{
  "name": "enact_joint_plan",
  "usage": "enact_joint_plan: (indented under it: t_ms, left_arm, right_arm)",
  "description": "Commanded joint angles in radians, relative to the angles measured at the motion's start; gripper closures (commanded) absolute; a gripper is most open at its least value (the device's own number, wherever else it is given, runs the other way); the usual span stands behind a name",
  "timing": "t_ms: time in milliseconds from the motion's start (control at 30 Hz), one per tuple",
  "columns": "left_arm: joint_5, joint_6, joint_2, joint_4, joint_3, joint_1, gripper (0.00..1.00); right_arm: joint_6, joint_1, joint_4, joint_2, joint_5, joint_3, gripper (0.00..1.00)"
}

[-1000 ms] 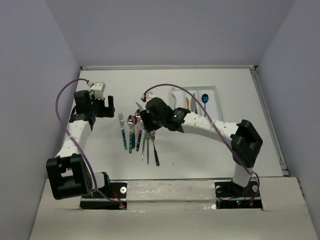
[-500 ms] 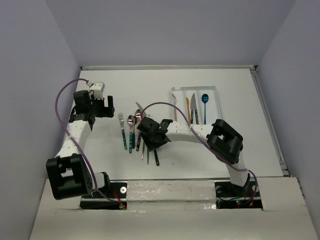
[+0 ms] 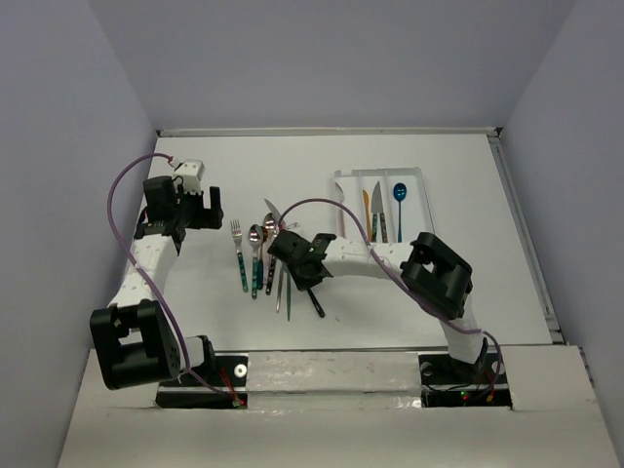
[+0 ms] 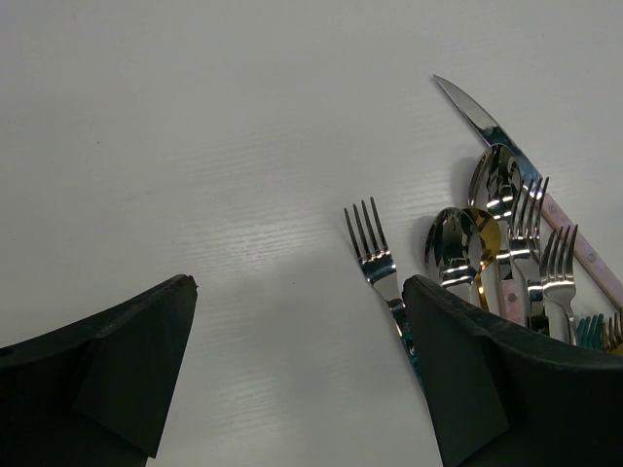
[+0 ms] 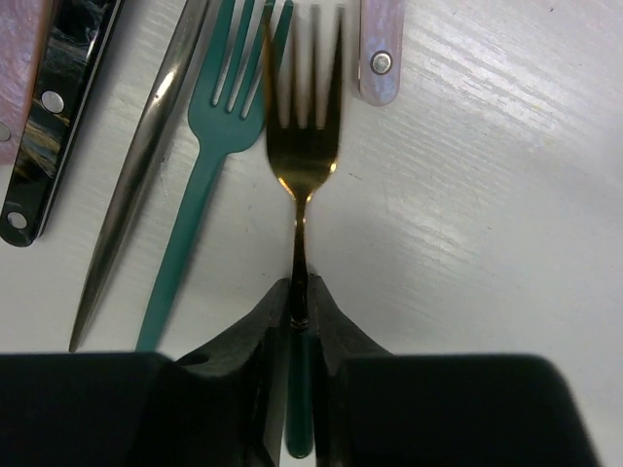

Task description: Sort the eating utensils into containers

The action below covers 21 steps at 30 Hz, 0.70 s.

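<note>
The eating utensils (image 3: 261, 255) lie bunched at the table's middle. My right gripper (image 3: 300, 279) is down at the bunch's right edge, shut on the neck of a gold fork (image 5: 304, 146) with a dark teal handle; the fingers (image 5: 336, 321) pinch it from both sides. A teal fork (image 5: 209, 146) lies just left of it. The white tray (image 3: 338, 190), the containers, sits at the back right holding several knives and a blue spoon (image 3: 399, 193). My left gripper (image 3: 207, 207) hovers open left of the bunch, empty; a silver fork (image 4: 370, 248) lies beyond its right finger.
Beside the gold fork lie a silver handle (image 5: 146, 175), a black riveted handle (image 5: 58, 97) and a pink handle (image 5: 382, 49). A knife (image 4: 487, 126) and spoons (image 4: 453, 243) crowd the bunch's far side. The table's raised edge (image 3: 507, 185) runs along the right.
My right gripper came down onto the near right of the bunch and shut on the gold fork's neck; the fork's dark handle swung to the right. The left arm stayed put.
</note>
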<state>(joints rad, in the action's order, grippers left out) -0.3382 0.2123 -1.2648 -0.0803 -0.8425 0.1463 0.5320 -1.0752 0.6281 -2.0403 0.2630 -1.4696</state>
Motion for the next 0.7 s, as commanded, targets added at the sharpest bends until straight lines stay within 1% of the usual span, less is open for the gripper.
enact_joint_plan:
  t_ms: [0, 67, 200, 233, 267, 300, 367, 400, 467, 500, 533, 600, 633, 667]
  left_arm:
    - [-0.013, 0.009, 0.035, 0.004, 0.003, 0.007, 0.01]
    - [-0.016, 0.009, 0.035, 0.005, 0.003, 0.009, 0.01]
    - [-0.024, 0.009, 0.03, 0.005, 0.003, 0.009, 0.01]
    - [-0.024, 0.01, 0.028, 0.004, 0.002, 0.009, 0.01]
    - [-0.024, 0.009, 0.027, 0.005, 0.002, 0.009, 0.01]
    - [-0.024, 0.01, 0.025, 0.005, 0.002, 0.009, 0.01]
    - [-0.024, 0.009, 0.027, 0.005, 0.002, 0.01, 0.01]
    - [-0.024, 0.009, 0.028, 0.004, 0.003, 0.01, 0.01]
    - [-0.025, 0.009, 0.028, 0.005, 0.002, 0.01, 0.01]
    - [-0.027, 0.007, 0.028, 0.005, 0.002, 0.01, 0.01]
    - [-0.027, 0.007, 0.027, 0.004, 0.002, 0.01, 0.01]
    - [-0.025, 0.007, 0.031, 0.004, 0.002, 0.01, 0.01]
    - [-0.027, 0.007, 0.031, 0.005, 0.003, 0.01, 0.01]
    - [-0.028, 0.007, 0.031, 0.004, 0.003, 0.01, 0.01]
  right_arm:
    - [0.029, -0.008, 0.035, -0.011, 0.03, 0.057, 0.94]
    - [0.042, 0.001, 0.038, 0.008, 0.054, 0.08, 1.0]
    - [0.034, 0.001, 0.032, 0.098, 0.081, 0.098, 1.0]
    - [0.022, 0.001, 0.009, 0.123, 0.081, 0.1, 1.0]
    - [-0.01, 0.001, -0.014, 0.182, 0.078, 0.106, 1.0]
    - [-0.026, 0.001, -0.083, 0.216, 0.078, 0.13, 1.0]
    - [-0.088, 0.001, -0.16, 0.308, 0.093, 0.155, 1.0]
    - [-0.108, 0.033, -0.216, 0.33, 0.102, 0.16, 1.0]
    - [-0.162, 0.081, -0.26, 0.357, 0.128, 0.147, 1.0]
    - [-0.176, 0.142, -0.296, 0.373, 0.139, 0.132, 1.0]
    - [-0.197, 0.176, -0.313, 0.377, 0.145, 0.123, 1.0]
    - [-0.211, 0.248, -0.352, 0.376, 0.143, 0.108, 1.0]
    - [-0.213, 0.32, -0.385, 0.361, 0.143, 0.092, 1.0]
    - [-0.214, 0.351, -0.395, 0.344, 0.162, 0.078, 1.0]
